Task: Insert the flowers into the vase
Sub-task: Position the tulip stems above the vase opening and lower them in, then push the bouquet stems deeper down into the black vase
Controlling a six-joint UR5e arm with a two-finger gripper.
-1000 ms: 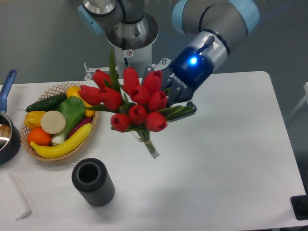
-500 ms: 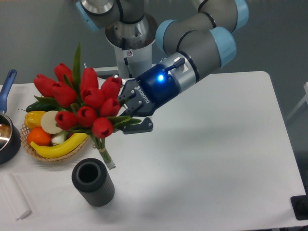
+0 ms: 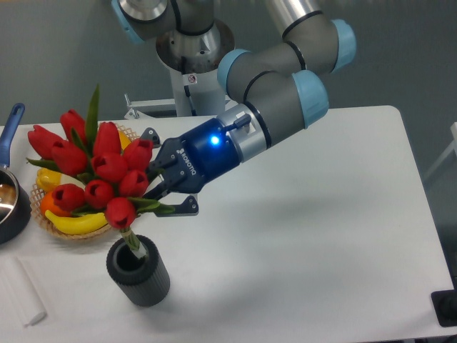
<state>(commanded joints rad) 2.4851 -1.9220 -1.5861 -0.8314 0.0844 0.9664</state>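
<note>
Bench (image 3: 335, 236), white and broad, carries everything we see. Above it the grey and blue robot arm (image 3: 275, 100) reaches down to the left, and its dark claw (image 3: 158, 193) is clamped on the bunch of red closed tulip buds with green leaves (image 3: 93, 168). The buds fan out to the left of the claw, over the woven basket of fruit and vegetables (image 3: 75, 229), while the bound pale stems slant down from the claw's fingers, their tip just inside the mouth of the short dark grey ribbed vase (image 3: 139, 275). Half a second ago we saw the stem end hanging beside the vase rim, with the bunch higher and further right.
</note>
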